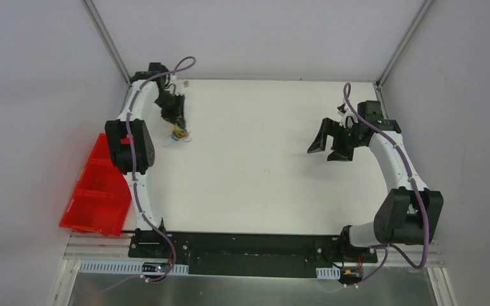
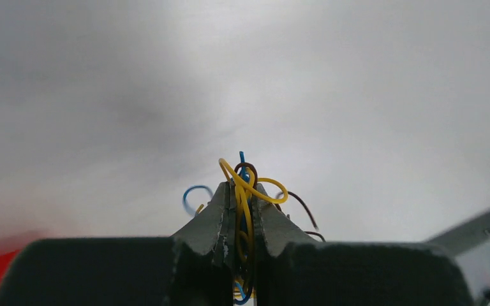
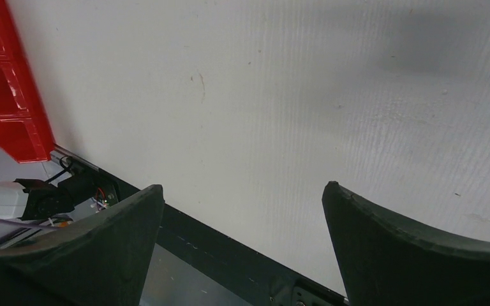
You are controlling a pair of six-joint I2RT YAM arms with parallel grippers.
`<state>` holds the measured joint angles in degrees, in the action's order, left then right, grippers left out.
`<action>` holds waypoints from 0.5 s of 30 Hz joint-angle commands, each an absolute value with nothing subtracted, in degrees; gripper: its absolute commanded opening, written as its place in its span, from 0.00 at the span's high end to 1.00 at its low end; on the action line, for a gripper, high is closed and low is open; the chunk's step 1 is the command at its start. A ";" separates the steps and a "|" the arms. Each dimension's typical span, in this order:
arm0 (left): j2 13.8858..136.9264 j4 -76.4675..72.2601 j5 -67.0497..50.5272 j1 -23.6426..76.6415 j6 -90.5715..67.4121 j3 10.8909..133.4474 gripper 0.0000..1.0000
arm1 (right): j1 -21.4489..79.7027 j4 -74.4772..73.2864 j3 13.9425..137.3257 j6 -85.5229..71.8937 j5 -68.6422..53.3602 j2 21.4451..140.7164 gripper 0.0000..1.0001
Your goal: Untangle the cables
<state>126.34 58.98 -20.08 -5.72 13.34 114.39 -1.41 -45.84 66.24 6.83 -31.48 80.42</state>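
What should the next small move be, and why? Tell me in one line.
Probably bring the right gripper across toward the left gripper to pinch one loose loop. The left is shut on the cables, yellow, blue and dark strands tangled together, while the right hangs open and empty, well apart from them.

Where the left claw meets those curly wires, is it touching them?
Touching. The left wrist view shows the left gripper clamped on the cables, yellow strands pinched between its fingers.

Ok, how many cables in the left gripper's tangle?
3, pinched in the left gripper: yellow cable looping centrally, blue cable curling left, dark cable trailing right. More may be hidden.
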 commanded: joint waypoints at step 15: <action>101.36 21.93 -50.50 11.43 -19.27 75.08 0.03 | 4.81 -51.94 71.99 10.47 -35.93 86.56 0.01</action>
<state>103.92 26.20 -49.25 16.80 -16.51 81.60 0.73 -51.66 70.19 10.17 -34.76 85.14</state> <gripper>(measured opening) 0.974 0.990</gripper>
